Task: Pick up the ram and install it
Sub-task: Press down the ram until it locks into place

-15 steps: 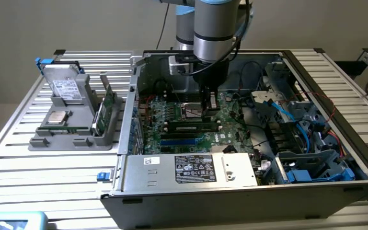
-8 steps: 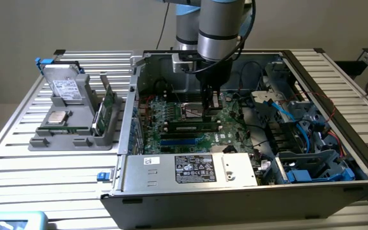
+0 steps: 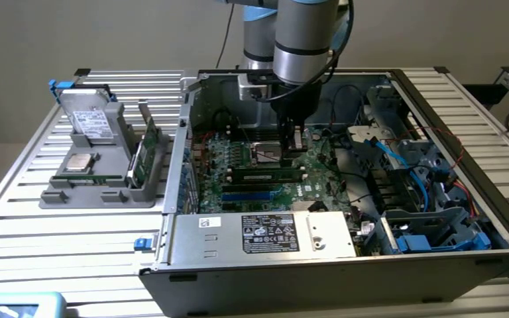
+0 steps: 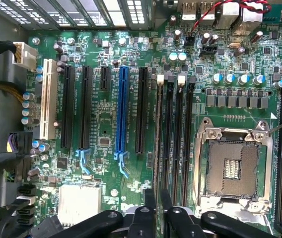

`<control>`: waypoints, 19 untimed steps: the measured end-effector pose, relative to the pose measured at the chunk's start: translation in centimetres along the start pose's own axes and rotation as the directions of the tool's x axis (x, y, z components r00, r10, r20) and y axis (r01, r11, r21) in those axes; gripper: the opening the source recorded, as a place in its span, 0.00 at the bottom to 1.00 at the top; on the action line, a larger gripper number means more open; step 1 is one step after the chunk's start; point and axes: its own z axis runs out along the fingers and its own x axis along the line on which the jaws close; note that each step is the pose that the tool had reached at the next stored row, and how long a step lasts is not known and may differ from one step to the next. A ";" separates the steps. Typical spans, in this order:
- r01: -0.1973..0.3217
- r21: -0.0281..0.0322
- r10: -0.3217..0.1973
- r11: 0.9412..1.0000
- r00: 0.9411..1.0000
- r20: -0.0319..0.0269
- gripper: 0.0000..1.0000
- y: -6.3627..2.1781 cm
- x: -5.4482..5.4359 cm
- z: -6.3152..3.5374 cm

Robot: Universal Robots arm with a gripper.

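Green ram [image 3: 268,177] sits slotted, six o'clock of the CPU socket [image 3: 268,157] in the exterior view; my gripper [image 4: 158,198] hangs over it, and I can't tell whether it's gripping.

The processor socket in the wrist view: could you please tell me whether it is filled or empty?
Empty. The processor socket shows its bare contact field, with no chip or cooler on it.

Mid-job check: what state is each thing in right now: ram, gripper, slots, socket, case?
case, lying on its side, top open
CPU socket, bare, no cooler
ram, standing on edge in a motherboard slot beside the CPU socket; latching cannot be told
gripper, inside the case above the motherboard, in line with the ram
neighbouring memory slots, empty
blue slot, empty
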 end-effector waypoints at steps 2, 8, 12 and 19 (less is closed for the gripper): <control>0.000 0.000 0.000 1.000 1.000 0.000 0.11 0.00 0.0 0.00; -0.001 -0.001 0.001 1.000 1.000 -0.003 0.11 -0.48 0.0 0.06; -0.008 -0.002 0.008 1.000 1.000 -0.021 0.11 -0.73 0.0 0.23; -0.013 0.000 0.013 1.000 1.000 -0.024 0.11 -0.75 -0.2 0.56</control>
